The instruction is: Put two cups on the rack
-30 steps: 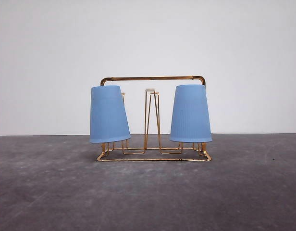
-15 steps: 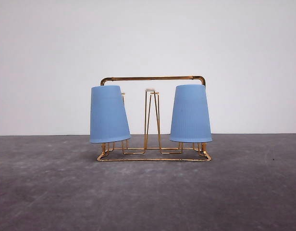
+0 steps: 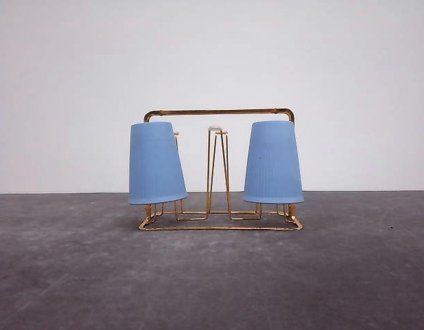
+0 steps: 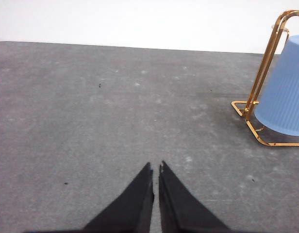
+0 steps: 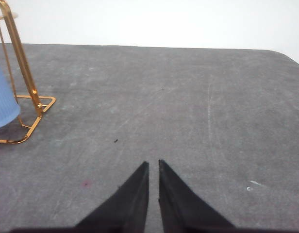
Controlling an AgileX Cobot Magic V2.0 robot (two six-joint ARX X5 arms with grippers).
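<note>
Both cups, left [image 3: 155, 163] and right [image 3: 272, 163], are seated inverted on rack [image 3: 219, 112], on grey counter [image 3: 212, 275], white wall [image 3: 212, 55] behind. Left fingers [image 4: 140, 194] and right fingers [image 5: 135, 194] are seen clenched, empty.

Closed right hand [image 5: 153, 167] near rack [image 5: 24, 87]

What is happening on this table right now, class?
Nothing is being handled at the moment. Both light blue cups, the left cup and the right cup, already sit upside down on the gold wire rack. The left gripper and right gripper are away from the rack over bare table, fingers closed and empty. The job looks finished.
</note>
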